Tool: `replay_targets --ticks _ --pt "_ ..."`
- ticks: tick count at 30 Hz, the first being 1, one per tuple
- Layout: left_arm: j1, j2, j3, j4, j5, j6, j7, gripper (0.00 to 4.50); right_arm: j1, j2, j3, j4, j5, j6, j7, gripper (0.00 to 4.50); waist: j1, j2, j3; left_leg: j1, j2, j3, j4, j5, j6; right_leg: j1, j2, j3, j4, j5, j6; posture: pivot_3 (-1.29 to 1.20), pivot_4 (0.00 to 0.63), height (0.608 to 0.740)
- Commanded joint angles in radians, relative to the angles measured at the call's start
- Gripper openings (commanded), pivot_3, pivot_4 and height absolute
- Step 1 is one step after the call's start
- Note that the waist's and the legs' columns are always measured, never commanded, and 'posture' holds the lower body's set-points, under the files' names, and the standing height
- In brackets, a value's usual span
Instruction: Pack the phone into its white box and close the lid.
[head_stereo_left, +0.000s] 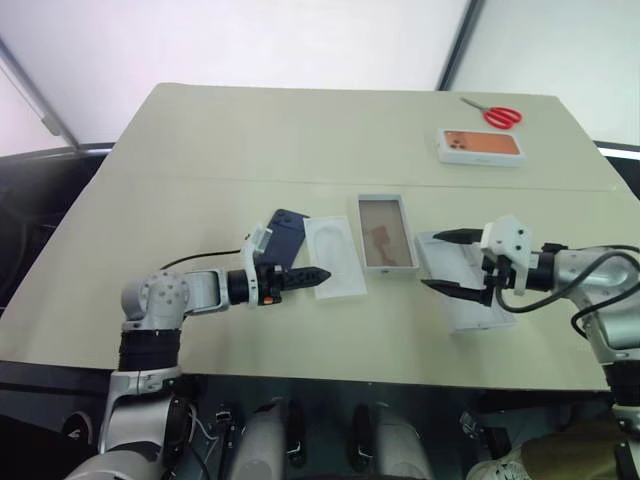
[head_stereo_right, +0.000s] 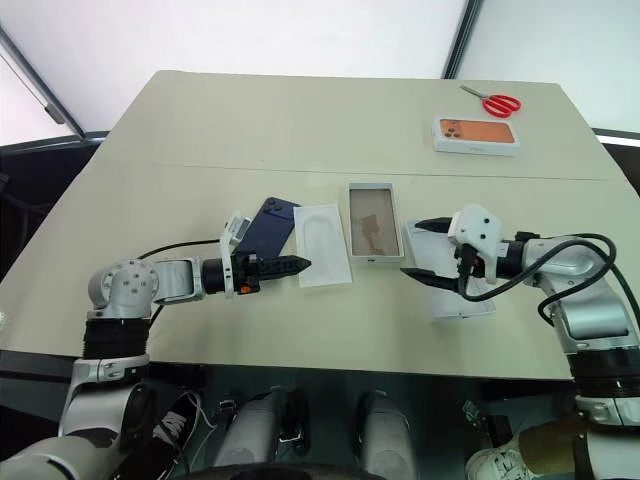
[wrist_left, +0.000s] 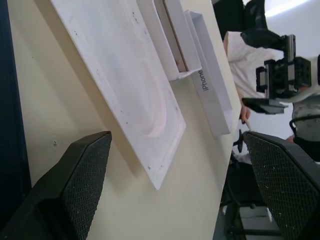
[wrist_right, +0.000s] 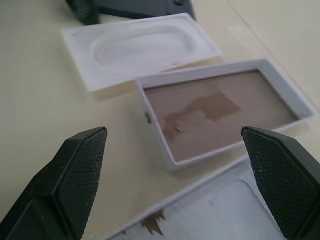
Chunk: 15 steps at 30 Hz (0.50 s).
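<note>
Two claws show in the head views, both spread wide, gripping nothing. Left gripper (head_stereo_left: 318, 276) lies just in front of the phone (head_stereo_left: 285, 236), hiding its near end; phone's long axis runs away from the robot, leaning a bit right. Off the left tips: thin white insert (head_stereo_left: 336, 256), then the white box (head_stereo_left: 385, 233), brown floor up, long axis away from robot. Right gripper (head_stereo_left: 447, 262) hovers over the lid (head_stereo_left: 462, 283), lid partly covered by the claw. Far off: orange-phone box (head_stereo_left: 480, 146), red scissors (head_stereo_left: 496, 115); print too small to read.

Left wrist view: phone cut off at the frame edge, insert between the pads (wrist_left: 82, 172), "iPhone" readable on lid's wall.

Right wrist view: box between the fingertips (wrist_right: 75, 167), lid below, cut off, brown smudge on it.
</note>
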Motion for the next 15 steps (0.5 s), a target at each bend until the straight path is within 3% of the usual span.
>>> replay_targets --ticks 1,10,13,15 --pt "-0.02 -0.019 0.021 0.034 0.006 -0.011 0.018 4.47 -0.019 -0.002 -0.011 -0.03 0.003 -0.012 0.003 4.49 0.001 0.0 0.0 0.0 0.0 0.0 0.0 0.0 0.0 0.0 0.0 0.0 0.0 0.0 0.0 0.0 0.15 0.738" --pt "-0.025 -0.09 0.013 0.066 0.04 -0.067 0.053 4.47 -0.027 0.018 0.018 -0.021 -0.031 -0.043 -0.01 4.49 0.0 0.0 0.0 0.0 0.0 -0.001 0.0 0.0 0.0 0.001 0.0 0.0 0.0 0.0 0.0 0.0 0.15 0.738" --pt "-0.009 -0.093 -0.002 0.055 0.048 -0.071 0.051 3.58 -0.031 0.021 0.019 -0.017 -0.034 -0.045 -0.014 4.5 0.0 0.0 0.0 0.0 0.0 -0.001 0.0 0.0 0.0 0.001 0.0 0.0 0.0 0.0 0.0 0.0 0.15 0.738" --pt "-0.005 -0.099 0.006 0.055 0.048 -0.07 0.057 2.56 -0.033 0.022 0.02 -0.013 -0.037 -0.05 -0.017 4.5 -0.001 0.0 0.0 0.0 0.0 -0.001 0.0 0.0 0.0 0.001 0.0 0.0 0.0 0.0 0.0 0.0 0.15 0.738"
